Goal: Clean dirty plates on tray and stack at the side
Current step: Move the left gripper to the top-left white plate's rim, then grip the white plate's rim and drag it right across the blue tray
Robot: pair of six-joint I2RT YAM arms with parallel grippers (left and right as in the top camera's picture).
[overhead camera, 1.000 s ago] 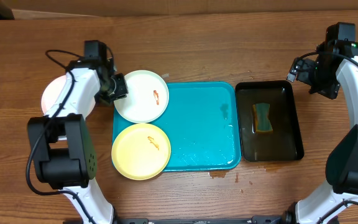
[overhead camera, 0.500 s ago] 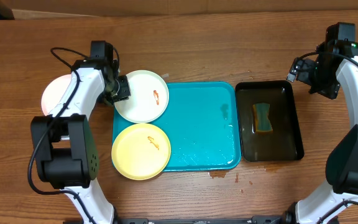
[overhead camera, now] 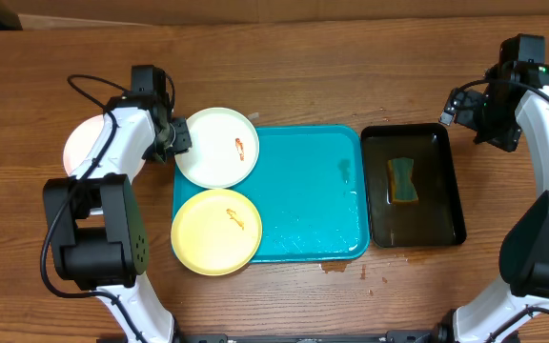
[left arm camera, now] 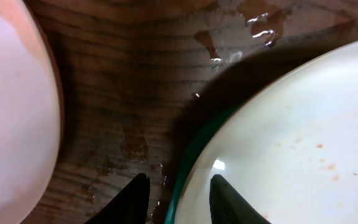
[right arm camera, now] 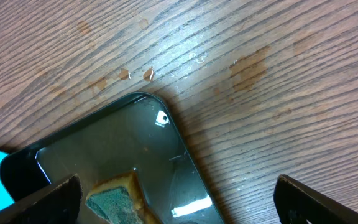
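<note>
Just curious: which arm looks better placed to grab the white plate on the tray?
Probably left: the left end effector sits beside the white plate, while the right end effector hovers near the black tray.

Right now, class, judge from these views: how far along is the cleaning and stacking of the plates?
Done, apparently: one plate lies beside the tray, no smears visible. In hand: the open left pincer hovers at the rim of the smeared white plate. Left: that plate and the smeared yellow plate; the sponge sits in the black tray, right pincer open above its corner.
</note>
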